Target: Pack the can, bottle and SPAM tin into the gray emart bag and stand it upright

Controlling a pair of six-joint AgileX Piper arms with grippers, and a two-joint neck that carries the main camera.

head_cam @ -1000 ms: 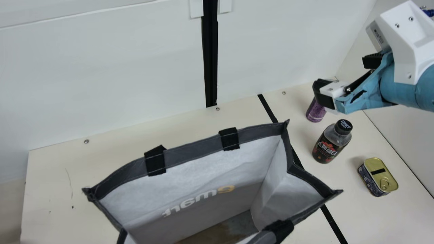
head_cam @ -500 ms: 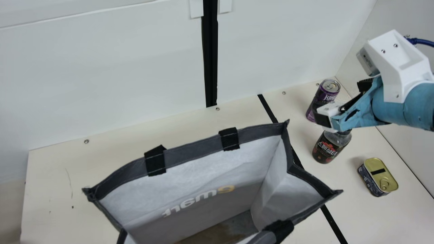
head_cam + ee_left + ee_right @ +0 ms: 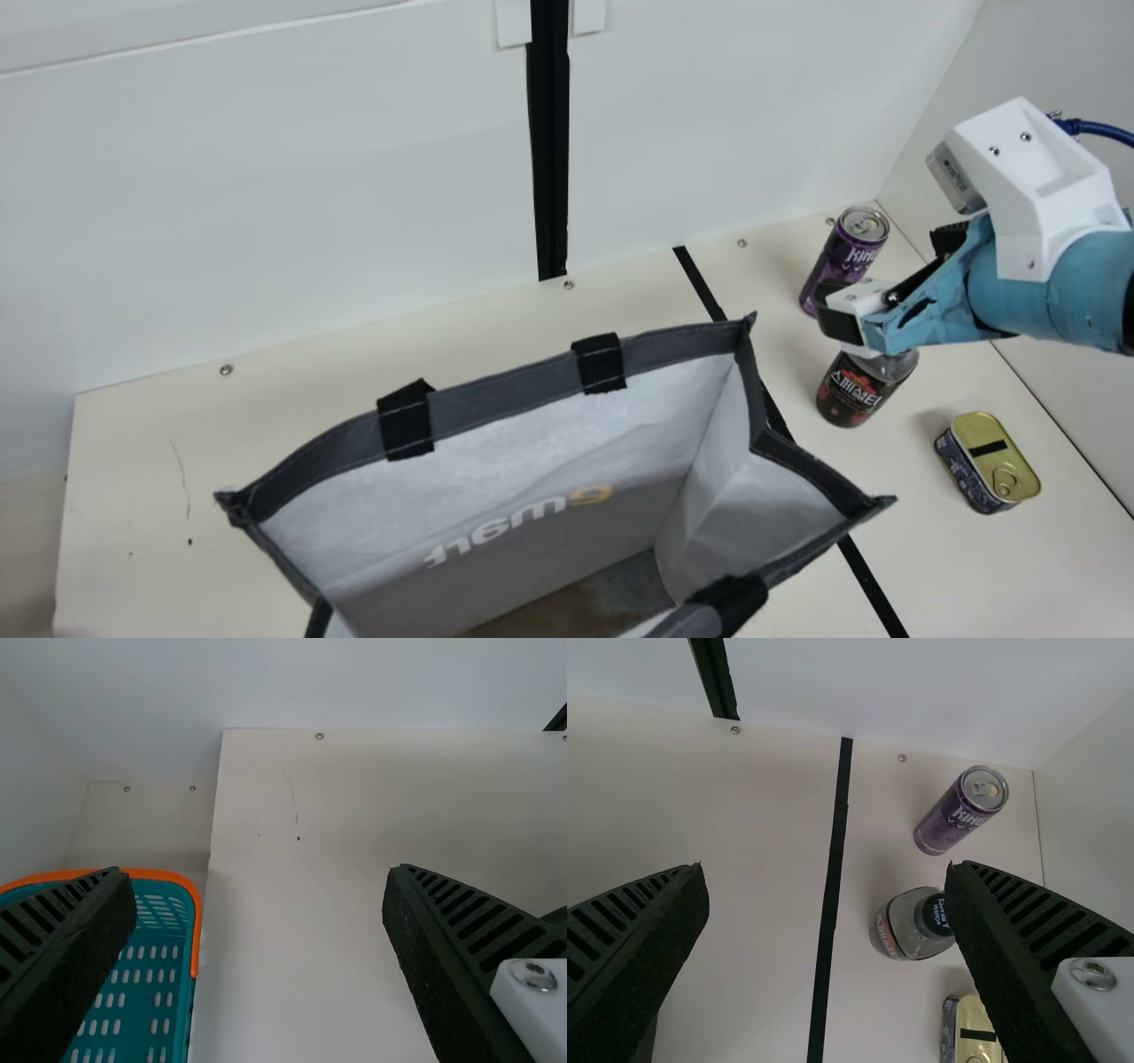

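Observation:
The right gripper (image 3: pixel 837 315) is over the upper part of the dark bottle (image 3: pixel 856 390), hiding its cap in the main view. In the right wrist view the same gripper (image 3: pixel 828 895) is wide open, with the bottle (image 3: pixel 912 926) upright below, close to one finger. A purple can (image 3: pixel 846 252) stands behind the bottle. The SPAM tin (image 3: pixel 988 462) lies on the table in front of it, its gold lid up. The gray bag (image 3: pixel 532 381) stands with its mouth open, handles at its rim. My left gripper (image 3: pixel 257 895) is open with nothing between its fingers.
A teal basket with an orange rim (image 3: pixel 197 904) is beside the table's left edge. White walls (image 3: pixel 266 177) rise behind the table and at its right. Black tape (image 3: pixel 700 283) crosses the tabletop near the bag.
The right arm has come down and toward the camera from over the can to above the bottle, uncovering the can's top. The bag, bottle, can and tin have stayed put.

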